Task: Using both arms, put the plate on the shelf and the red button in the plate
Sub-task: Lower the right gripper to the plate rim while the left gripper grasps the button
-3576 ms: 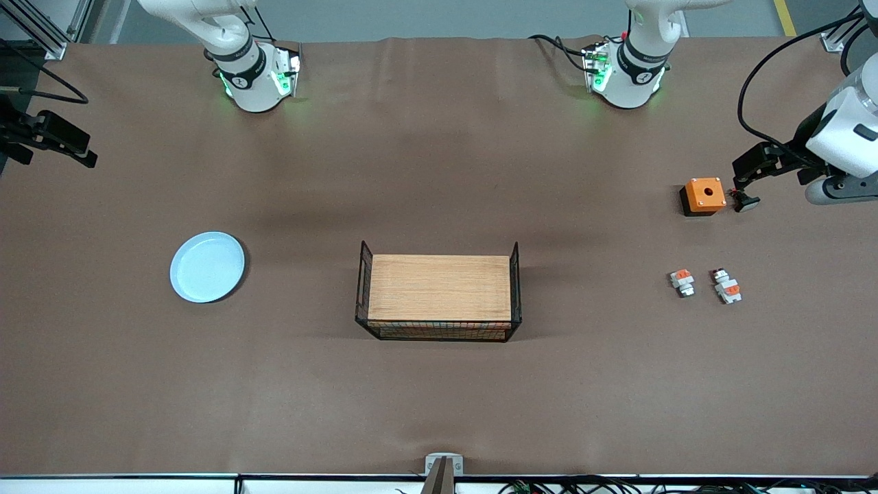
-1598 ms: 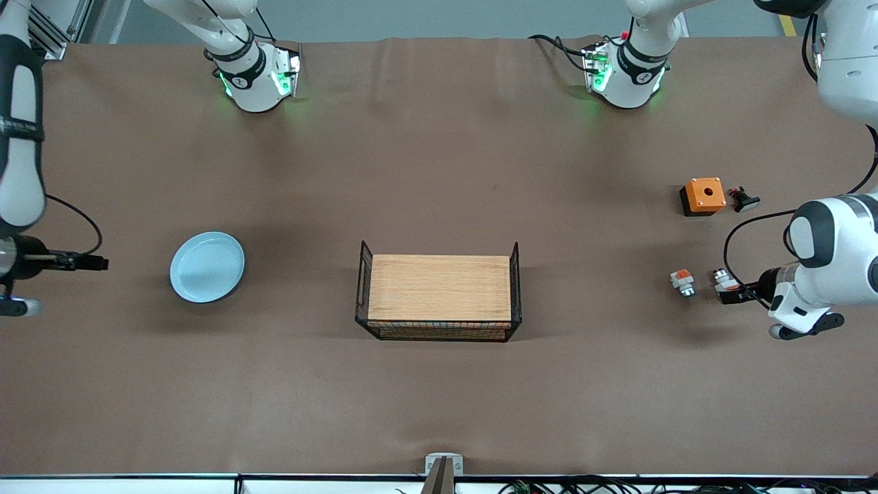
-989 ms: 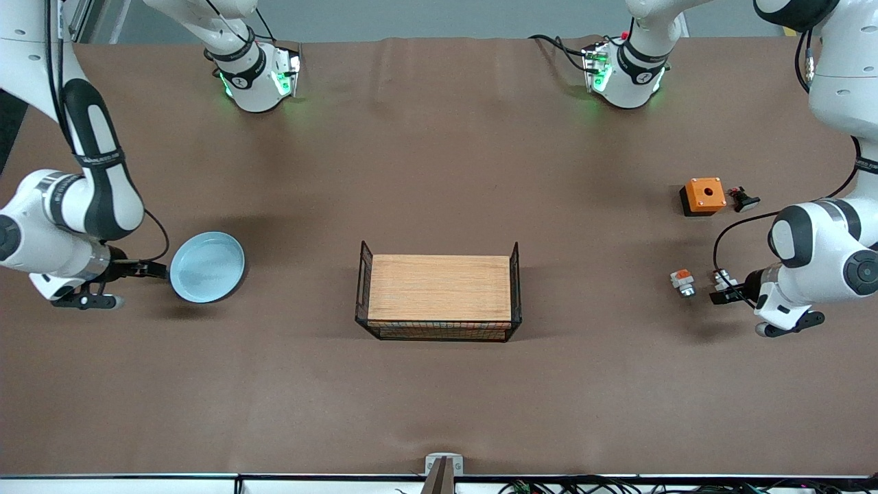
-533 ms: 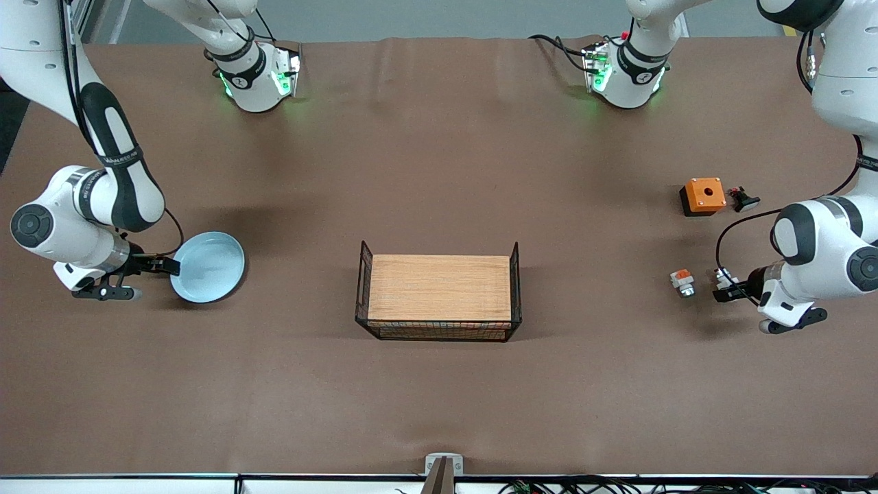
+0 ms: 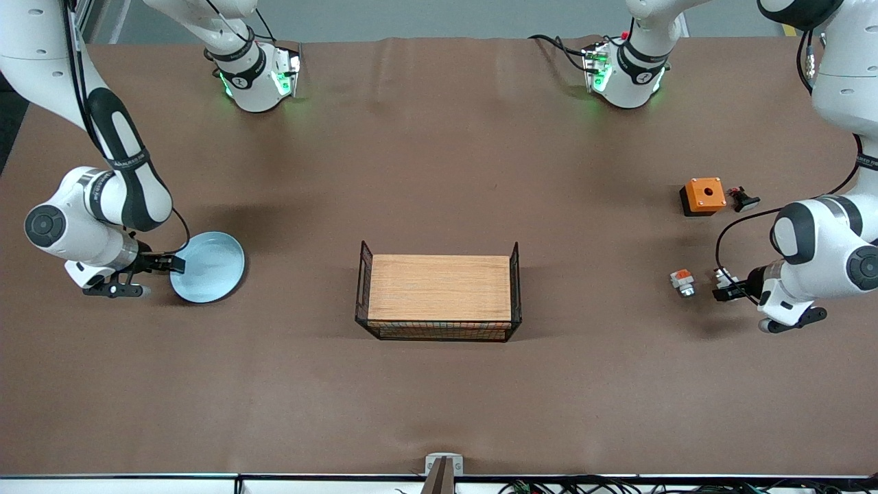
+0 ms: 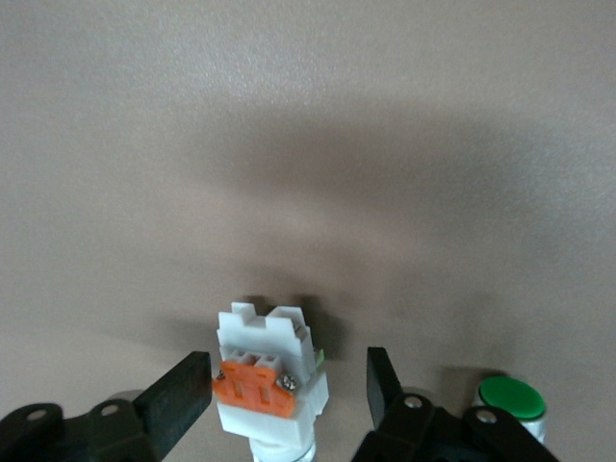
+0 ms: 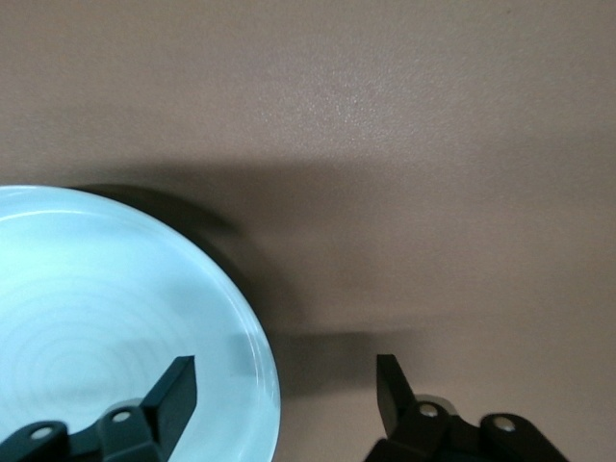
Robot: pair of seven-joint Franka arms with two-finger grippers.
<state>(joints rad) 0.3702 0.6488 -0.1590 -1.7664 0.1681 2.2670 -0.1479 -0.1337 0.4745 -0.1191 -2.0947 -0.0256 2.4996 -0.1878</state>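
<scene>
Though its cap is hidden frontally, green-capped piece (image 6: 510,397) beside red button (image 6: 265,380).

The plate (image 5: 209,267) is round, shallow, glossy pale blue and lies flat on the table (image 5: 439,384) toward the right arm's end. The red button (image 6: 265,385), white with an orange block, lies toward the left arm's end.

My right tool (image 5: 175,265) sits at the middle of the frame's edge, at the right arm's end of the surface (image 5: 439,398), one finger over the plate (image 5: 208,267) and one outside its rim. The basket (image 5: 439,298) stands in the middle of the frame. At the left arm's end, my left tool (image 5: 720,291) has a finger on each side of the button (image 6: 265,385). The short switch piece (image 5: 682,282) lies just beside it, toward the basket. The box with a hole (image 5: 704,195) lies higher in the frame.
</scene>
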